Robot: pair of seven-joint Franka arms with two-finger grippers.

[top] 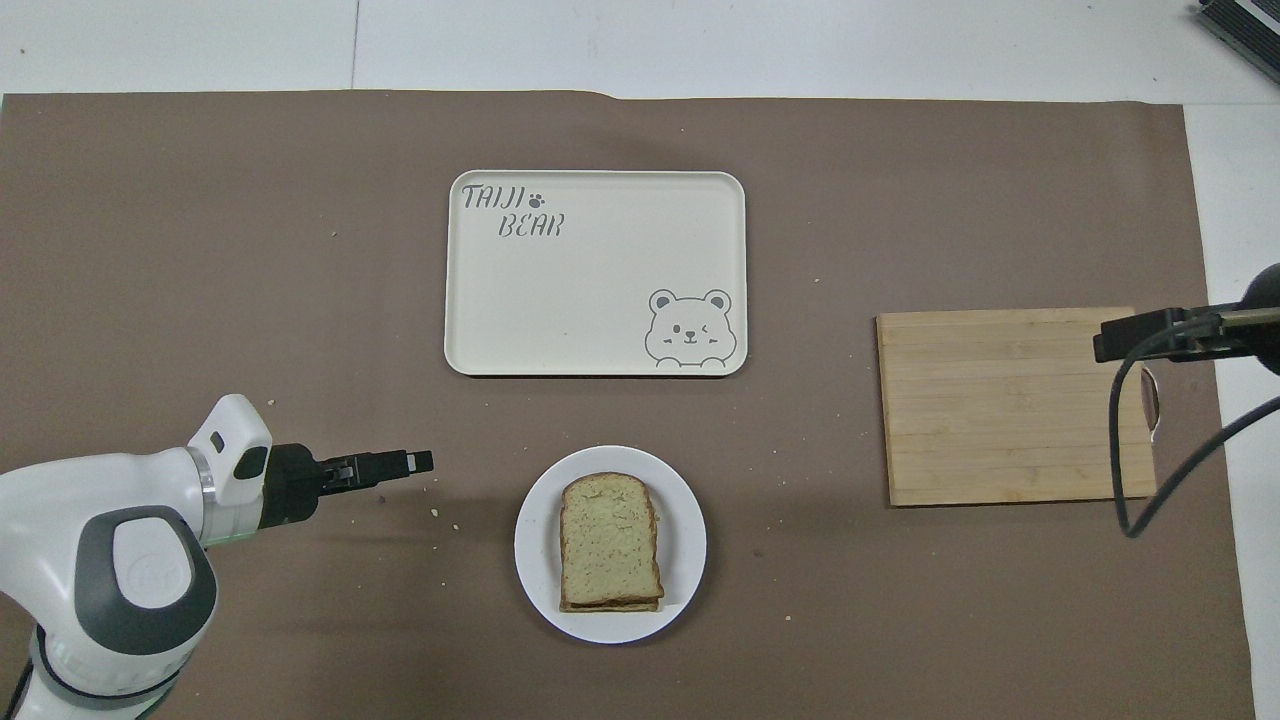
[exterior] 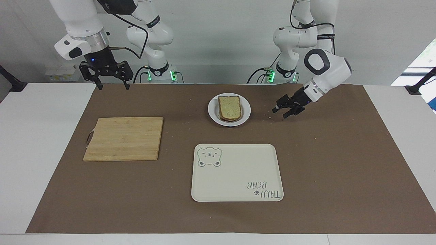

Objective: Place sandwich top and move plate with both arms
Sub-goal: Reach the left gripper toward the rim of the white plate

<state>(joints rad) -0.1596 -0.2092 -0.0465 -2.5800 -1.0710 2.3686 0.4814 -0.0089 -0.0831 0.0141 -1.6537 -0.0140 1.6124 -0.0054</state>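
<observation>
pincer on my left (exterior: 280, 112) hovers empty beside the plate (exterior: 213, 115), fingers parted; right pincer (exterior: 110, 83) waits wide. sandwich top (exterior: 229, 107) sits placed, near the tabletop's robot-side edge; moving the plate remains.

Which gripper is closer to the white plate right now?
Left. The left gripper hangs low beside the plate; the right gripper hangs up over the cutting board.

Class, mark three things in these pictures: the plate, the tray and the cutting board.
plate (top: 685, 545), overhead view, bare rim beside the bread.
tray (top: 590, 300), overhead view, bare middle.
cutting board (exterior: 124, 137), facing view, middle of its top.
</observation>
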